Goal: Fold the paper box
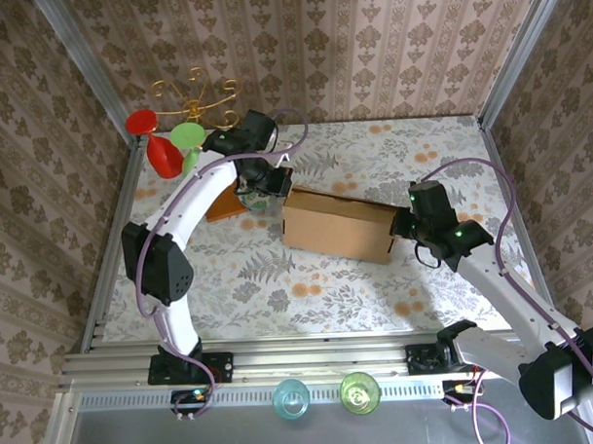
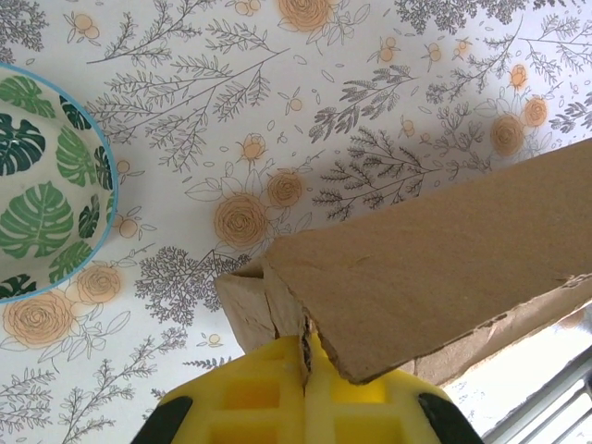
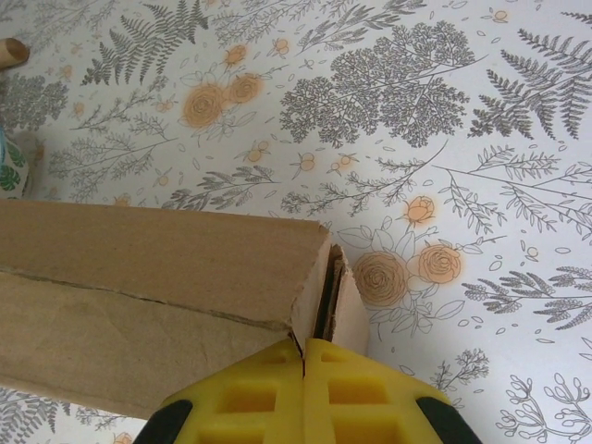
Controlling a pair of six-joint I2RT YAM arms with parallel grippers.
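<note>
Paper box (image 1: 338,225) at centre of bench (image 1: 279,291), walls up. Left claw (image 2: 305,359) clenched on its 9 o'clock end flap, right claw (image 3: 303,356) pinching 3 o'clock end wall. Likely bracing both ends so folds hold.

Cut by left edge: leaf-print bowl (image 2: 51,185); paper box (image 3: 139,277) likewise; wooden board (image 1: 221,209) mostly behind left arm (image 1: 193,201).

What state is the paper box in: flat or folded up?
Folded up: the paper box forms an open-topped oblong; left gripper and right gripper pinch its ends.
</note>
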